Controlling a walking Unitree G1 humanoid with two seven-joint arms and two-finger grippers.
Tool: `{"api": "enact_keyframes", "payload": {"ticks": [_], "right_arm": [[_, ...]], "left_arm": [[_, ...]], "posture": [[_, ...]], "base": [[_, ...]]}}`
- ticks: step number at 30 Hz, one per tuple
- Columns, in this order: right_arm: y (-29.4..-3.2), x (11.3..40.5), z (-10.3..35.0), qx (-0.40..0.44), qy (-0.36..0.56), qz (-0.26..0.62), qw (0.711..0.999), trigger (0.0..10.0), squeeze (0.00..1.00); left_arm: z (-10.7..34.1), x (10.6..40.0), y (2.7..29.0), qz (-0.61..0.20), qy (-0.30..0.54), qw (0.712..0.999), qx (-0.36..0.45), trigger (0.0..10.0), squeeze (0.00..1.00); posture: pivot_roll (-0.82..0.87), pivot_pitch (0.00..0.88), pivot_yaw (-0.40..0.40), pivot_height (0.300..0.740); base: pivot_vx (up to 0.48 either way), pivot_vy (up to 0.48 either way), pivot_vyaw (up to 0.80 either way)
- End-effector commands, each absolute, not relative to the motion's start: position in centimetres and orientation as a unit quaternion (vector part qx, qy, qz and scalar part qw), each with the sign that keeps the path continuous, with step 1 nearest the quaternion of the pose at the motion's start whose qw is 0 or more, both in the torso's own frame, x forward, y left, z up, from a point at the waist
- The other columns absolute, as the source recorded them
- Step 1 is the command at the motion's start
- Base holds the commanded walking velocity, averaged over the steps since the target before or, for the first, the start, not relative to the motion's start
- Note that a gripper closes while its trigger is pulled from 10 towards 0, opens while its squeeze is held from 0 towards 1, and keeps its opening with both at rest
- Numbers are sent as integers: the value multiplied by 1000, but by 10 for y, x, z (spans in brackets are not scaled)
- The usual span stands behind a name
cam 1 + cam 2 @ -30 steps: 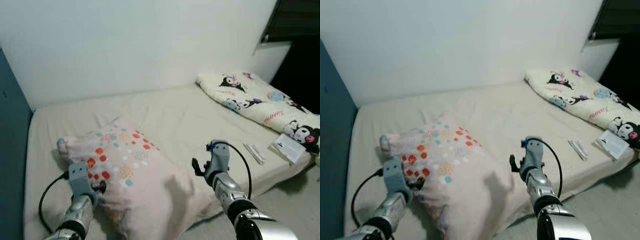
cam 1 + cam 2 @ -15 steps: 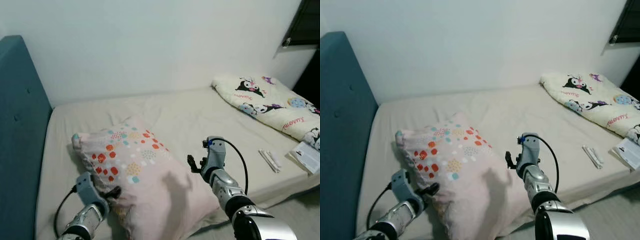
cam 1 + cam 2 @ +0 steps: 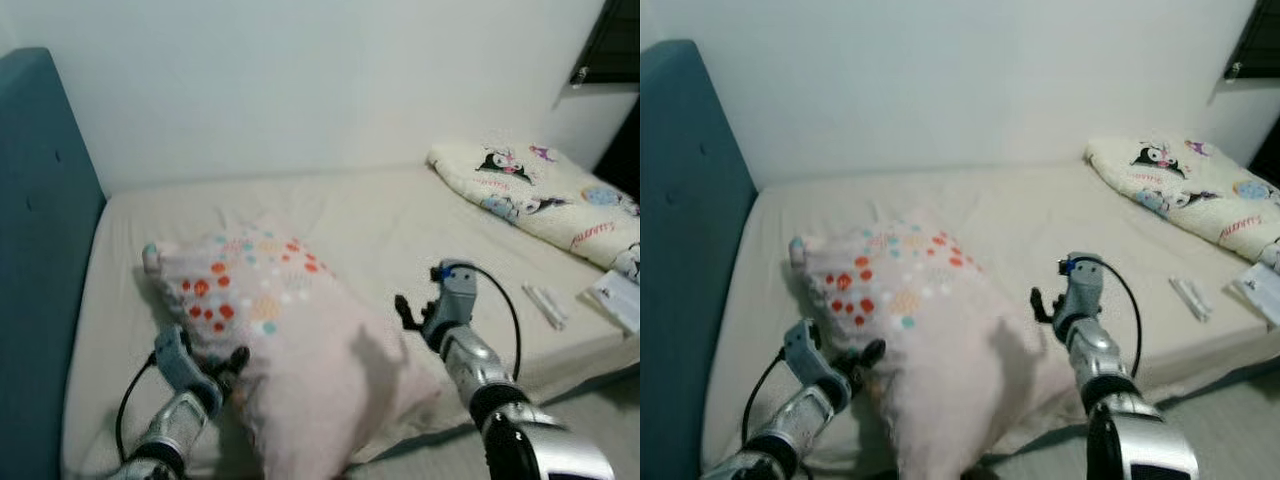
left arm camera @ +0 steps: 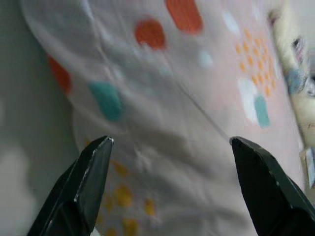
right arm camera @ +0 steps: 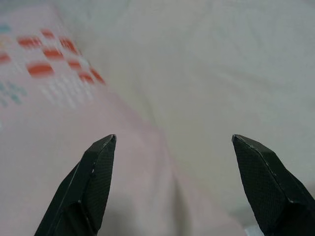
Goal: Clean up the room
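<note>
Big pink pillow (image 3: 290,345) with coloured dots lying across the bed (image 3: 370,225), nearer the blue headboard (image 3: 40,250) end, one corner hanging toward the front edge; left gripper (image 3: 232,362) pushed up against the pillow's near-left side, fingers spread wide with the spotted fabric between them in the left wrist view, not pinching anything as far as can be seen; right gripper (image 3: 405,310) hovering just past the pillow's right edge over the bare sheet, fingers (image 5: 93,182) released too, wide gap, pillow edge and sheet below; folded cartoon-print blanket (image 3: 530,195) way over at the far right end of the bed, well apart from the pillow; couple of small white things (image 3: 547,303) on the sheet near the right front edge, too small to make out; some paper or booklet (image 3: 620,300) just beyond those at the frame edge; plain white wall (image 3: 320,80) behind.
</note>
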State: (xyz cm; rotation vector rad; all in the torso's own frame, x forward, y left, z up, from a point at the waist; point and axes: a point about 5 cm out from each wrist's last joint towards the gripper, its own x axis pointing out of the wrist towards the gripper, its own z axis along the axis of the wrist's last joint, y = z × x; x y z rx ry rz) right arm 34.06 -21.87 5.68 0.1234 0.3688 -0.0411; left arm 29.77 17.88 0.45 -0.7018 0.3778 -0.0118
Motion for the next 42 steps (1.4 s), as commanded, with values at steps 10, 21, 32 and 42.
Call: {"api": "enact_keyframes", "payload": {"ticks": [10, 21, 32, 42], "right_arm": [[-213, 330, 45, 93, 176, 19, 980, 10000, 0], [-208, 330, 44, 87, 176, 22, 980, 10000, 0], [-210, 334, 50, 83, 162, 23, 983, 10000, 0], [-206, 334, 48, 68, 173, 33, 982, 10000, 0]], "left_arm": [[70, 340, 188, -50, 34, 939, -339, 10000, 0], [69, 340, 170, -106, 66, 972, -199, 10000, 0], [33, 315, 142, -173, 150, 946, -228, 10000, 0], [48, 322, 126, -202, 119, 925, -300, 10000, 0]], "posture": [[-82, 0, -58, 580], [-82, 0, -52, 550], [-80, 0, -56, 510], [-80, 0, -61, 483]], "base": [[0, 0, 0], [0, 0, 0], [0, 0, 0], [0, 0, 0]]}}
